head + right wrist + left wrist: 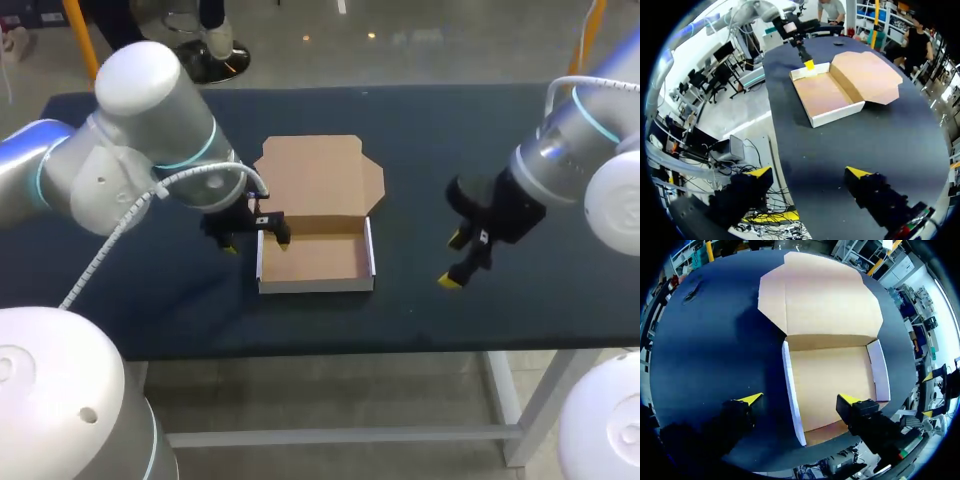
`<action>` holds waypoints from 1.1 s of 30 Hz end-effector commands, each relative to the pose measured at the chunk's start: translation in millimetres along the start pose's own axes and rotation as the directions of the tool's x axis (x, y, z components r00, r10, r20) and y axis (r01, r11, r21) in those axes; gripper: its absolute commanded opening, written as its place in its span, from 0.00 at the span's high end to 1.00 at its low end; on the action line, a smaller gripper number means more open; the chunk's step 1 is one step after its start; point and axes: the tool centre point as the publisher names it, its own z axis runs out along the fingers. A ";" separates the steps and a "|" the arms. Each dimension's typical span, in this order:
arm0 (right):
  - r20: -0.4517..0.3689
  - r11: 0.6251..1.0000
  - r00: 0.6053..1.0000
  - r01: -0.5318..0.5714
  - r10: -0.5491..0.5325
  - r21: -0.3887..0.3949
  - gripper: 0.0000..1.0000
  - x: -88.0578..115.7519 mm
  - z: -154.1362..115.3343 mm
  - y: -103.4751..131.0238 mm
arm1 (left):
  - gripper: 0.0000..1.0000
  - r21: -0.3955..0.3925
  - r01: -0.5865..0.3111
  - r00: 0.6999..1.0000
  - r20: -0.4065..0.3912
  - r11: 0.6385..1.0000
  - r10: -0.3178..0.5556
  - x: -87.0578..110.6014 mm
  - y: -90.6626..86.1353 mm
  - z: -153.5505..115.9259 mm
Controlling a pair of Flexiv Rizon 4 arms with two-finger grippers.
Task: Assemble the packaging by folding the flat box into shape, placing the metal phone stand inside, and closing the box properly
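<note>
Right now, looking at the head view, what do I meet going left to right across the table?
First the left gripper → the open box, whose left wall it straddles → bare table → the right gripper.

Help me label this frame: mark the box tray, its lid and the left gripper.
box tray (318, 258): head view, inner floor.
lid (315, 175): head view, flap's middle.
left gripper (801, 398): left wrist view, between fingertips.

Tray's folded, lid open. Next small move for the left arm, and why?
Probably lift the left gripper straight up, clear of the box. Its open fingers straddle the left wall, all walls already stand, and the box is empty, so nothing is left to fold there. The phone stand is not in view.
</note>
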 end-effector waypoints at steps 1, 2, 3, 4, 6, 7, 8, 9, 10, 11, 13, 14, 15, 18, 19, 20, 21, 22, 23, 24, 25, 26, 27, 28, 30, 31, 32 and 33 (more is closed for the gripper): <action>-0.001 1.000 1.000 -0.008 0.008 -0.002 0.00 -0.9 -3.7 -2.4 | 0.00 0.038 -0.025 0.995 -0.099 0.999 0.028 -8.7 16.5 -28.7; -0.001 1.000 1.000 -0.012 0.012 -0.001 0.00 -1.4 -4.0 -2.6 | 0.00 0.039 -0.030 0.994 -0.108 0.999 0.034 -8.9 17.8 -32.0; 0.000 1.000 1.000 -0.016 0.016 0.000 0.00 -1.9 -4.3 -2.9 | 0.00 0.042 -0.036 0.993 -0.109 0.998 0.040 -9.3 20.2 -37.1; 0.001 1.000 1.000 -0.019 0.019 0.000 0.00 -2.4 -4.6 -3.2 | 0.00 0.048 -0.038 0.993 -0.108 0.998 0.043 -9.7 21.8 -40.3; 0.003 1.000 1.000 -0.029 0.029 0.001 0.00 -3.4 -5.3 -4.1 | 0.00 0.048 -0.050 0.991 -0.125 0.998 0.056 -10.9 25.6 -47.3; 0.004 0.999 0.999 -0.035 0.035 0.002 0.00 -3.8 -5.6 -4.4 | 0.00 0.049 -0.052 0.990 -0.125 0.997 0.057 -11.8 27.4 -50.5; 0.005 0.999 0.999 -0.041 0.041 0.003 0.00 -4.2 -6.0 -4.8 | 0.00 0.049 -0.058 0.989 -0.130 0.997 0.064 -12.7 29.3 -53.5; 0.006 0.999 0.999 -0.046 0.046 0.004 0.00 -4.5 -6.6 -5.1 | 0.00 0.049 -0.061 0.989 -0.134 0.997 0.067 -13.8 31.2 -56.8; 0.007 0.999 0.999 -0.051 0.051 0.005 0.00 -4.9 -7.3 -5.5 | 0.00 0.049 -0.063 0.988 -0.135 0.997 0.069 -15.3 32.4 -59.7; 0.011 0.998 0.998 -0.059 0.059 0.008 0.00 -5.0 -8.0 -5.8 | 0.00 0.048 -0.068 0.988 -0.135 0.997 0.074 -16.6 34.2 -62.4; 0.018 0.997 0.997 -0.073 0.072 0.014 0.00 -5.1 -9.6 -6.7 | 0.00 0.044 -0.074 0.988 -0.129 0.996 0.079 -19.2 38.3 -66.7; 0.020 0.997 0.997 -0.079 0.079 0.015 0.00 -5.1 -10.6 -7.5 | 0.00 0.044 -0.074 0.989 -0.126 0.996 0.079 -20.5 40.1 -68.9; 0.024 0.996 0.996 -0.092 0.091 0.020 0.00 -5.0 -11.5 -8.2 | 0.00 0.045 -0.071 0.990 -0.119 0.996 0.076 -22.0 41.6 -71.4; 0.039 0.992 0.992 -0.124 0.122 0.033 0.00 -4.7 -14.9 -10.8 | 0.00 0.035 -0.064 0.992 -0.108 0.997 0.068 -26.0 46.3 -79.8; 0.047 0.989 0.989 -0.143 0.141 0.040 0.00 -4.3 -16.4 -11.9 | 0.00 0.027 -0.063 0.993 -0.099 0.998 0.065 -27.2 47.9 -82.4; 0.056 0.986 0.986 -0.158 0.156 0.047 0.00 -4.0 -18.1 -13.0 | 0.00 0.022 -0.061 0.994 -0.095 0.998 0.062 -28.6 49.8 -85.3; 0.057 0.985 0.985 -0.168 0.165 0.048 0.00 -3.5 -19.9 -14.3 | 0.00 0.013 -0.055 0.995 -0.089 0.998 0.056 -30.3 51.3 -88.5; 0.066 0.981 0.981 -0.185 0.181 0.054 0.00 -2.8 -22.2 -16.1 | 0.00 0.001 -0.049 0.996 -0.080 0.999 0.049 -32.7 52.4 -91.8; 0.078 0.977 0.977 -0.204 0.199 0.061 0.00 -2.1 -24.3 -17.8 | 0.00 -0.002 -0.044 0.996 -0.072 0.999 0.044 -35.2 53.8 -94.8; 0.082 0.975 0.974 -0.216 0.211 0.060 0.00 -1.6 -26.8 -19.9 | 0.00 -0.009 -0.031 0.997 -0.065 0.999 0.031 -37.4 55.0 -97.6; 0.090 0.970 0.969 -0.235 0.229 0.064 0.00 -0.8 -29.3 -22.0 | 0.00 -0.017 -0.019 0.998 -0.057 1.000 0.018 -40.0 56.0 -100.8; 0.111 0.961 0.960 -0.266 0.257 0.076 0.00 -0.4 -31.6 -23.6 | 0.00 -0.016 -0.006 0.999 -0.053 1.000 0.006 -42.6 57.5 -104.5; 0.125 0.955 0.953 -0.287 0.276 0.079 0.00 0.0 -33.8 -25.2 | 0.00 -0.024 0.006 0.999 -0.051 1.000 -0.008 -45.3 59.1 -108.8; 0.128 0.951 0.949 -0.298 0.287 0.077 0.00 0.8 -37.0 -27.5 | 0.00 -0.027 0.019 0.999 -0.041 0.999 -0.020 -47.5 60.6 -112.5; 0.166 0.932 0.928 -0.351 0.334 0.088 0.00 1.8 -43.0 -31.4 | 0.00 -0.028 0.044 0.999 -0.023 0.999 -0.045 -52.4 64.1 -121.0; 0.176 0.924 0.919 -0.371 0.352 0.093 0.00 2.2 -45.7 -33.0 | 0.00 -0.025 0.058 0.998 -0.007 0.998 -0.059 -54.4 65.8 -124.8; 0.184 0.914 0.910 -0.393 0.371 0.101 0.00 2.7 -48.4 -34.4 | 0.00 -0.024 0.070 0.998 0.003 0.997 -0.070 -56.3 67.4 -128.4; 0.202 0.906 0.900 -0.411 0.386 0.100 0.00 3.1 -50.9 -35.7 | 0.00 -0.023 0.081 0.997 0.014 0.996 -0.081 -57.8 69.0 -132.0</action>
